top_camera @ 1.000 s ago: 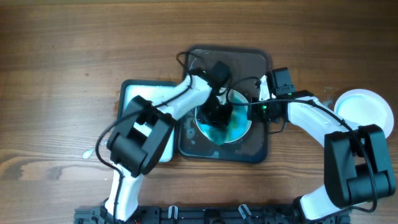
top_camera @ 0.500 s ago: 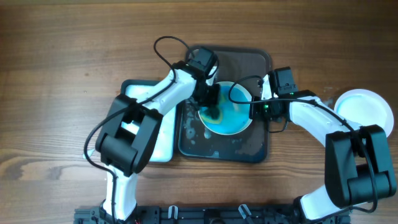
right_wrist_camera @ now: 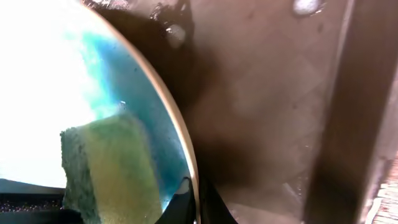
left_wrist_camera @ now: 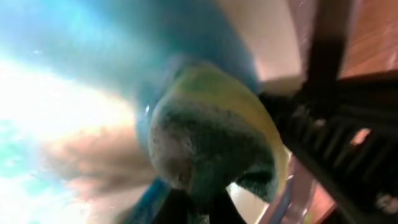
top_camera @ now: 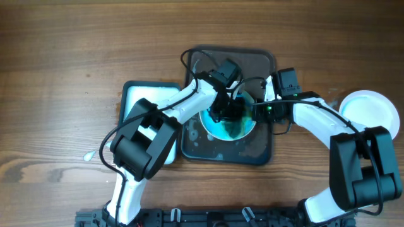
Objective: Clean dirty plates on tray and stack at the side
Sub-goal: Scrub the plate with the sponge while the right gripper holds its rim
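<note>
One plate [top_camera: 243, 131], smeared blue-teal, lies in the dark grey tray [top_camera: 262, 151]. My left gripper [top_camera: 225, 108] is shut on a yellow-green sponge [left_wrist_camera: 211, 143] and presses it on the plate's wet blue face [left_wrist_camera: 56, 56]. My right gripper [top_camera: 257, 111] is shut on the plate's right rim [right_wrist_camera: 180, 134], one finger above and one below. The sponge also shows in the right wrist view [right_wrist_camera: 112, 165]. A clean white plate [top_camera: 371, 112] lies at the table's right edge. The third plate is out of view.
A white rectangular tray [top_camera: 142, 94] sits left of the dark tray, partly under my left arm. The dark tray floor [right_wrist_camera: 267, 87] is wet with droplets. A small white scrap [top_camera: 89, 156] lies on the wood at the left.
My left gripper has swept the sponge across the plate, from its left part half a second ago back toward the centre and right. The right gripper has stayed on the rim.
</note>
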`<action>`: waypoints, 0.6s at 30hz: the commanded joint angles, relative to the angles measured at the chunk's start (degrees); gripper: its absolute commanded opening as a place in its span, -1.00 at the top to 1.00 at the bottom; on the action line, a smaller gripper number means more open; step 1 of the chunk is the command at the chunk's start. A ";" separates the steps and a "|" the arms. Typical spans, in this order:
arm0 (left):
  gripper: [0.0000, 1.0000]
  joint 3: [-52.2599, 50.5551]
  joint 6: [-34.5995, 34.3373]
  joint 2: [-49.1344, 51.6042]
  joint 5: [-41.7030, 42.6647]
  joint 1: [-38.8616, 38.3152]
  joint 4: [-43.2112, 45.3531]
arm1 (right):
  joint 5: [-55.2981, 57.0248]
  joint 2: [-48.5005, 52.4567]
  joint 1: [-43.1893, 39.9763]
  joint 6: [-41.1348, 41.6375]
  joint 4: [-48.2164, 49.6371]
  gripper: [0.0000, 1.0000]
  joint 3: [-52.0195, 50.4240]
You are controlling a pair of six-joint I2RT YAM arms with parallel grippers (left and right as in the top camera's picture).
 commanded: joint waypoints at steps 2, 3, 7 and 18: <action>0.92 -1.73 4.35 2.23 -19.47 2.05 -10.25 | 4.31 1.97 0.07 -0.17 -0.66 0.92 -1.36; 0.92 -1.70 4.33 2.23 -23.10 2.36 -11.43 | 4.31 1.97 0.07 -0.15 -0.66 0.91 -1.36; 0.92 -1.70 4.33 1.57 -30.58 4.55 -13.11 | 4.28 1.97 0.07 -0.17 -0.68 0.92 -1.36; 0.91 -1.73 0.76 -1.20 -22.43 4.94 1.11 | 4.31 1.97 0.07 -0.02 -0.07 0.91 -1.36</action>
